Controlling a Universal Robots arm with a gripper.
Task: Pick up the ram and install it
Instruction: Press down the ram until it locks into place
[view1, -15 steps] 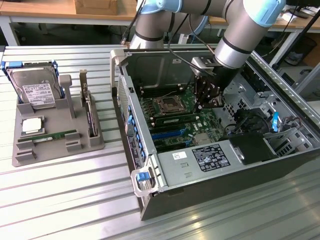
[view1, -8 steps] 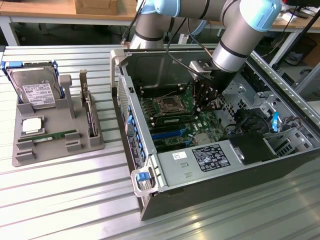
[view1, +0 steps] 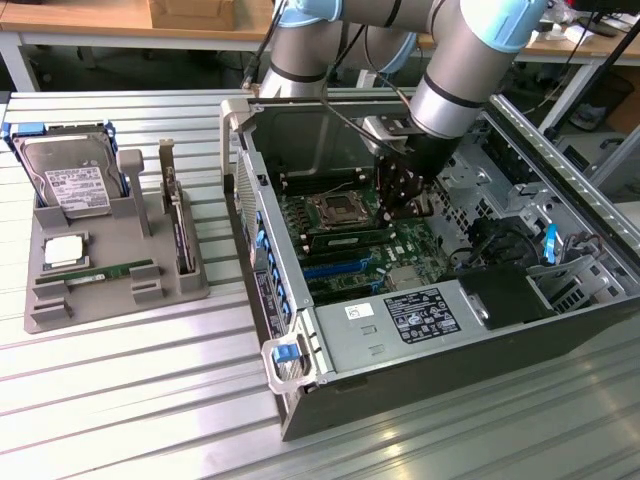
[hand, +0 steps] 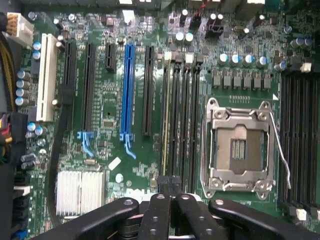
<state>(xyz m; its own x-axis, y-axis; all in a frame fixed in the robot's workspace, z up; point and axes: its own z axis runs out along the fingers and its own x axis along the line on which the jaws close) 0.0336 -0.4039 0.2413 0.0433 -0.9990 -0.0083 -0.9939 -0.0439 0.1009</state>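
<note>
Green stick update: the ram (view1: 350, 238) looks to be standing in one of the memory slots right beside the empty CPU socket (view1: 335, 208). From the wrist view you see it edge-on as a thin pale line (hand: 165, 125) in the slot row. The gripper (view1: 405, 200) is down inside the computer case (view1: 300, 390), with its tips (hand: 170, 182) pinched together right over the near end of those slots. It isn't gripping anything that I can see. Can't tell if it's actually touching the stick or just above it.

So my read is that pickup and placement are done. Whether the stick is fully clicked in I honestly can't say, since the latches are too small to make out.

Containers: the grey tray (view1: 50, 310) on the exterior view's left holds a hard drive (view1: 72, 185) standing at the back and a processor chip (view1: 62, 250) lying flat. An expansion card (view1: 180, 230) stands upright in it, and the second ram stick (view1: 112, 271) stands on its long edge in its groove. The case holds the motherboard (hand: 110, 100).
</note>
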